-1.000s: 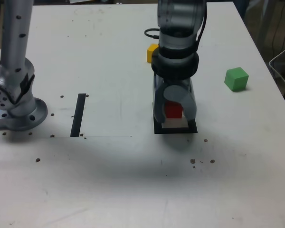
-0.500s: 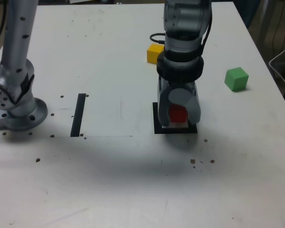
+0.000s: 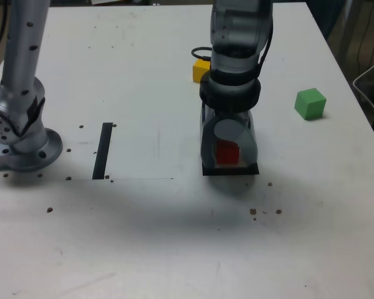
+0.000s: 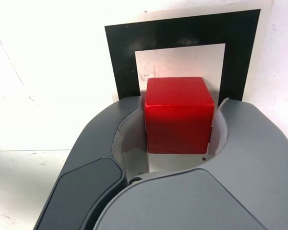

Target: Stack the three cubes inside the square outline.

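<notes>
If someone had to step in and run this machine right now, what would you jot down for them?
Gripper: opening around the red cube, low over the square outline; whether the cube touches the table cannot be told.
Yellow cube: on the table behind the arm, outside the outline.
Green cube: on the table at the exterior view's right, outside the outline.
Done: red cube brought to the outline.
Left: finish releasing red, then stack yellow and green on it.
</notes>
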